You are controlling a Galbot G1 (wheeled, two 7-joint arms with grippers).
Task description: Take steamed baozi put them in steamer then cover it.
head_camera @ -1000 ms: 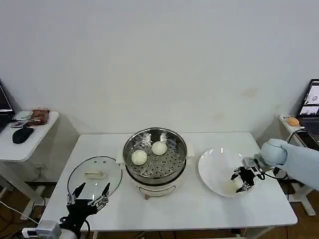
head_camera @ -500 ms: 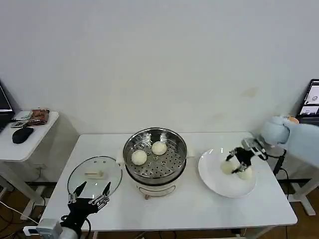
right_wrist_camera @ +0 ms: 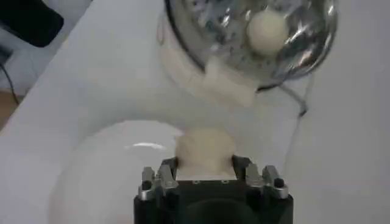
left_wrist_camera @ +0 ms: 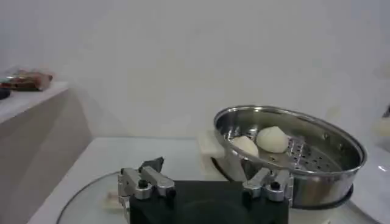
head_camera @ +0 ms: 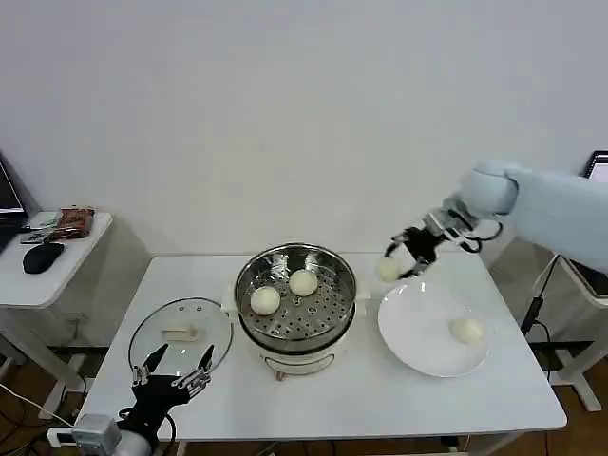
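My right gripper (head_camera: pixel 395 265) is shut on a cream baozi (head_camera: pixel 388 270), holding it in the air above the table between the steamer (head_camera: pixel 295 291) and the white plate (head_camera: pixel 418 344). That held baozi (right_wrist_camera: pixel 205 149) sits between the fingers in the right wrist view. Two baozi (head_camera: pixel 265 300) (head_camera: pixel 303 282) lie on the steamer's perforated floor, and another baozi (head_camera: pixel 465 330) rests on the plate. The glass cover (head_camera: pixel 180 333) lies flat on the table left of the steamer. My left gripper (head_camera: pixel 174 371) hovers open at the front left, just before the cover.
A small side table (head_camera: pixel 52 256) with dark items stands far left. The steamer (left_wrist_camera: pixel 290 146) rises on its white pot base (head_camera: pixel 294 359) at the table's middle. The plate (right_wrist_camera: pixel 109 176) lies below my right gripper.
My right gripper closed on a baozi on the plate, lifted it, and carried it up and left toward the steamer. One baozi stays on the plate. The left arm stays put.
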